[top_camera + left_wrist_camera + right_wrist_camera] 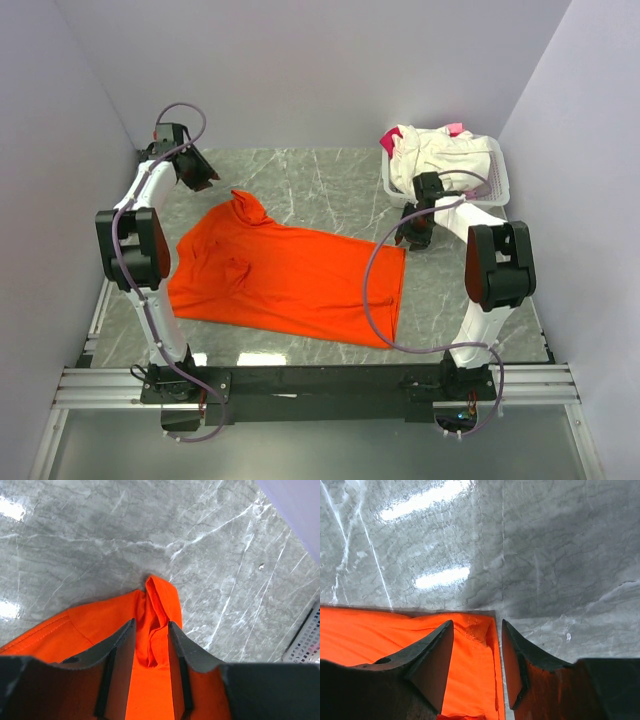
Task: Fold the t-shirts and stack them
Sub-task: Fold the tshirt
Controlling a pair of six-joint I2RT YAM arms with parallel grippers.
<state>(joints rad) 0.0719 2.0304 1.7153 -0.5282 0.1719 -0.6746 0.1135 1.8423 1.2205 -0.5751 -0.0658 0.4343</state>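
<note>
Left tool (152,622) parted, empty, over the orange t-shirt (290,275) far corner. Right tool (477,621) open astride the hem corner. You likely pinch both ends to fold.

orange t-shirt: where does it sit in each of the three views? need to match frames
Top external: orange t-shirt lies spread out mid-frame, long side running left to right.
Left wrist: bottom centre, with a bunched tip pointing up the frame.
Right wrist: lower left, its squared corner ending near the picture's middle.
Shared landmark: the grey marble tabletop under the shirt, visible in all three views.
</note>
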